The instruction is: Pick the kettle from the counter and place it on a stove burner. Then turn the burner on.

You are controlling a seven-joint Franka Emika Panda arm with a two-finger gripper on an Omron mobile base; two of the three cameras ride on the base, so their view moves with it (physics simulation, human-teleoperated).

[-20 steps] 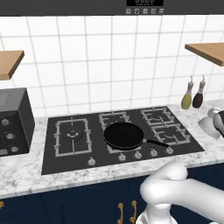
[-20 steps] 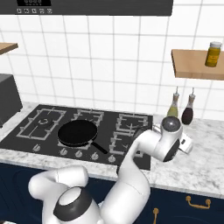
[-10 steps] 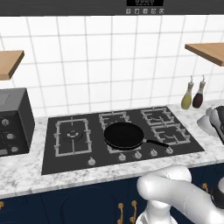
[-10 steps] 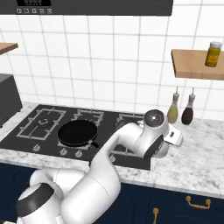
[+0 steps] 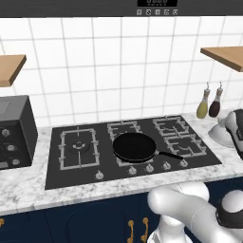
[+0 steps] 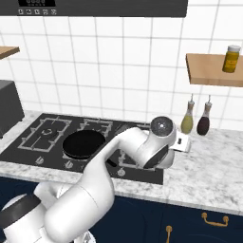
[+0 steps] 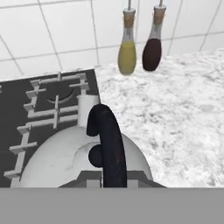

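The kettle (image 7: pixel 83 153) sits on the surface (image 7: pixel 183 113) just right of the stove's right edge, its dark arched handle (image 7: pixel 107 144) between the jaws. The jaws are partly hidden, so I cannot tell their state. 2 bottles (image 7: pixel 139 41) stand at the back wall; a frying pan (image 5: pixel 134 146) rests mid-stove (image 5: pixel 71 173).

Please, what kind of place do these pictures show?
A rendered home kitchen, it seems: a black gas hob set in a marble counter, a frying pan on a grate, white wall tiles, and two bottles beside a kettle.
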